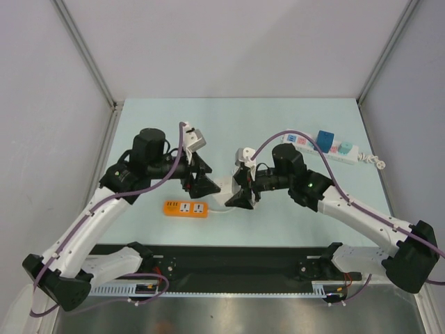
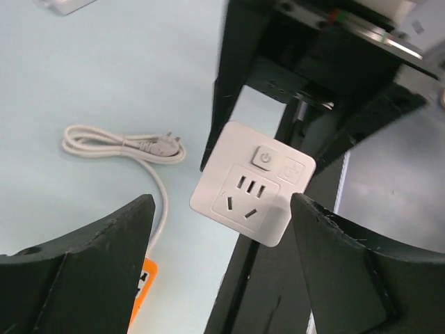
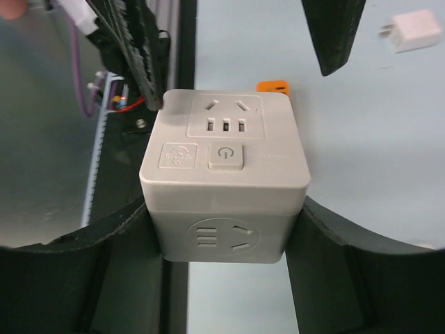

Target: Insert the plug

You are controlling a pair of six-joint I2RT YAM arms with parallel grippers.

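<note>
Grey partition walls enclose a pale blue-green worktop (image 1: 278,223).

- Both arms reach in from the near edge and meet near the middle of the worktop.
- Right jaws: closed on a white socket cube (image 3: 226,149), one finger pressed to each side wall. The face with the power button and pin slots is turned toward the right wrist camera, and a second outlet shows on the face below it.
- Left jaws: open wide, pointing at the same cube. In the left wrist view the cube sits between and beyond the two fingers (image 2: 90,271), with a gap on the left side only and no contact.
- The plug (image 1: 325,139): pronged end of the white cable, lying with the coil on the worktop, well apart from both arms.
- Orange power strip (image 1: 185,208): flat on the worktop, just near of the left jaws.
- White cable coil (image 2: 118,145): lies on the worktop.
- Small white adapter (image 3: 414,31): lies alone on the worktop.
</note>
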